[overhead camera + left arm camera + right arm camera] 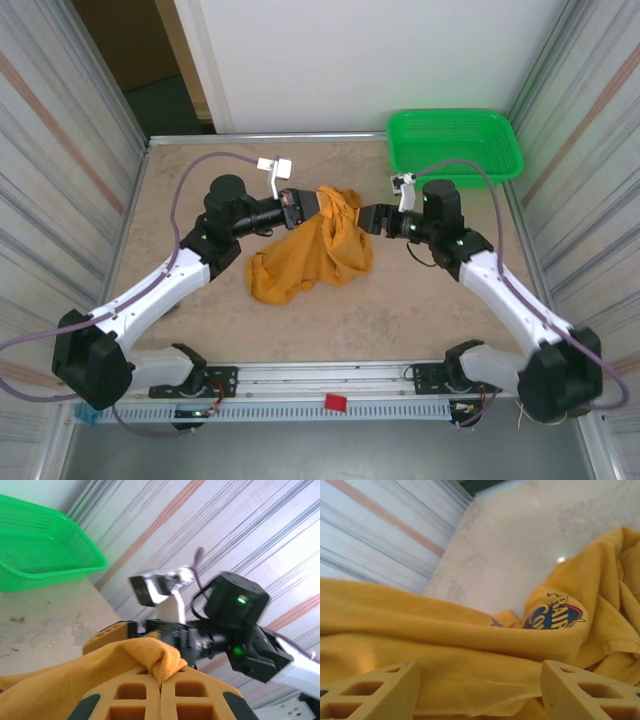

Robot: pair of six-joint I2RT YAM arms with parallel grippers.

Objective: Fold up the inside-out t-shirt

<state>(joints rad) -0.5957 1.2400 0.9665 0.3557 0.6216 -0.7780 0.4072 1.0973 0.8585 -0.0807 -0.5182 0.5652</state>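
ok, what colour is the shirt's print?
On the shirt, the print is dark blue with pale lettering; best in right wrist view.

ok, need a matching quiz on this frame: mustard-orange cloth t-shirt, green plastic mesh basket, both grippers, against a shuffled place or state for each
Things:
1. mustard-orange cloth t-shirt
2. green plastic mesh basket
3. left gripper
4. right gripper

Place or state:
A. fingers wide apart, cloth lying between them
B. far right corner of the beige table
C. bunched up mid-table, between the two grippers
D. fingers shut on a fold of cloth

Pairs: 1-C, 2-B, 3-D, 4-A
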